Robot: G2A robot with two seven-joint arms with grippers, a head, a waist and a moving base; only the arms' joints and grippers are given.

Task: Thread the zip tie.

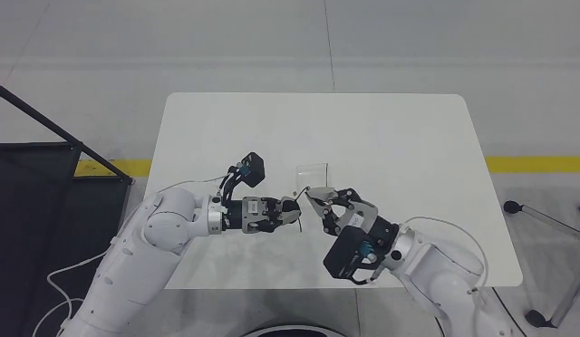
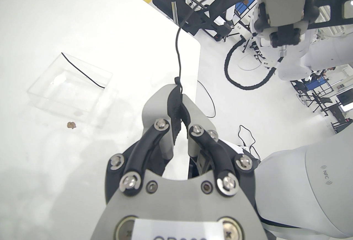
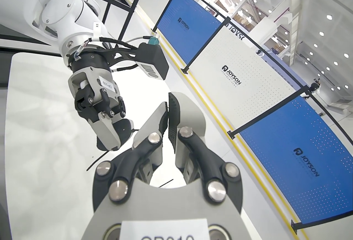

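Threading looks done: the black zip tie (image 2: 178, 40) arcs above the table (image 1: 408, 138) between both grippers, with a loop visible on the other side of the left gripper's fingers. The left gripper (image 2: 178, 95) is clamped on one end, probably the head; the right gripper (image 3: 168, 107) pinches the other. Tip and head slot are too small to make out. A spare tie (image 2: 80, 72) lies across the clear box (image 2: 44, 73).

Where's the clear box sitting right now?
Top view: the clear box sits on the white table near the middle, just beyond the left gripper and right gripper that hold the zip tie between them.
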